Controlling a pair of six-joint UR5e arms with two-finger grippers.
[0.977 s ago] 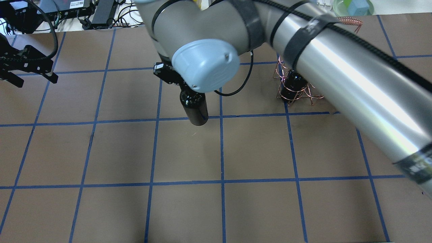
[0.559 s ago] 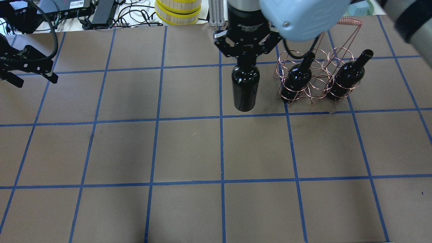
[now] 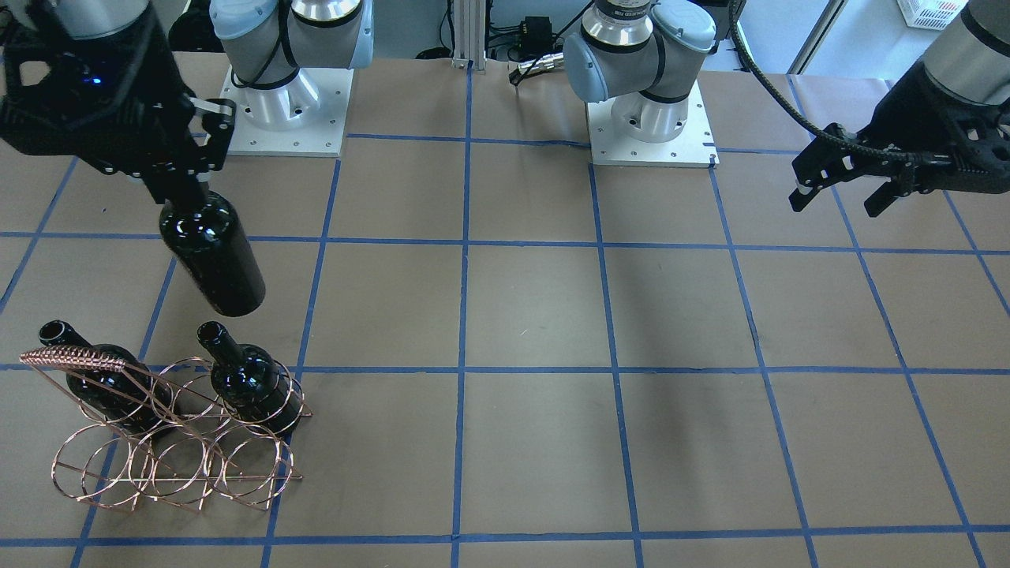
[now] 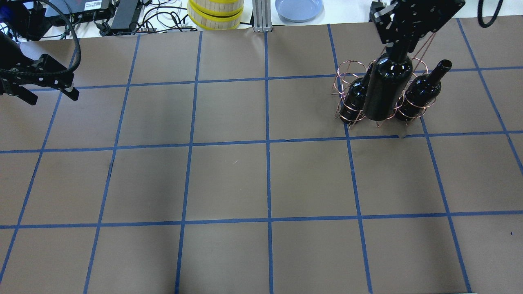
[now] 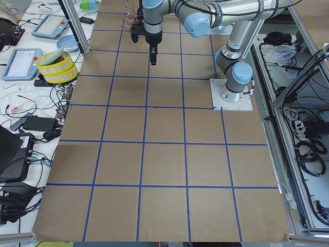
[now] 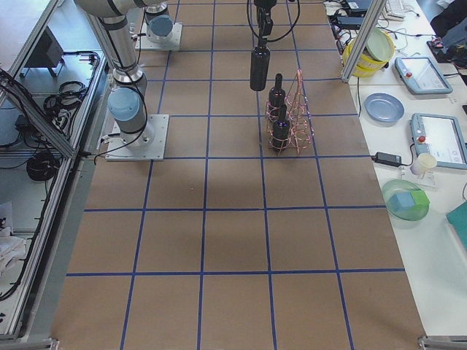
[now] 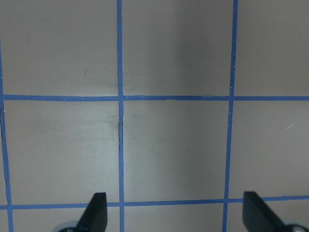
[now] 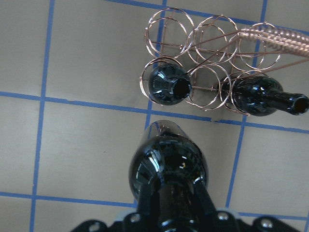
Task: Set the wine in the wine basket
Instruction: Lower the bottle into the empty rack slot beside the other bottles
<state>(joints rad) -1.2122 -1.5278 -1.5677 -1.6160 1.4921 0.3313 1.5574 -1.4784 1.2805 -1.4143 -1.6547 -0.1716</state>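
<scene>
My right gripper (image 4: 402,41) is shut on the neck of a near-black wine bottle (image 4: 388,90) that hangs upright in the air. The copper wire wine basket (image 4: 347,69) stands on the table with two alike bottles (image 4: 357,96) (image 4: 421,94) in its end rings. In the right wrist view the held bottle (image 8: 169,169) hangs beside the basket (image 8: 270,35), on the robot's side, facing the left bottle's end ring. In the front view the held bottle (image 3: 213,256) is behind the basket (image 3: 158,465). My left gripper (image 4: 47,97) is open and empty at the far left.
Yellow-banded rolls (image 4: 215,14), a blue plate (image 4: 299,8) and cables lie beyond the table's back edge. The two arm bases (image 3: 284,102) (image 3: 647,110) stand on the robot side. Blue tape lines grid the brown table (image 4: 229,183).
My right arm has swung right, carrying the bottle from the table's middle to the basket. The two basketed bottles stayed put. The left gripper has barely moved.
</scene>
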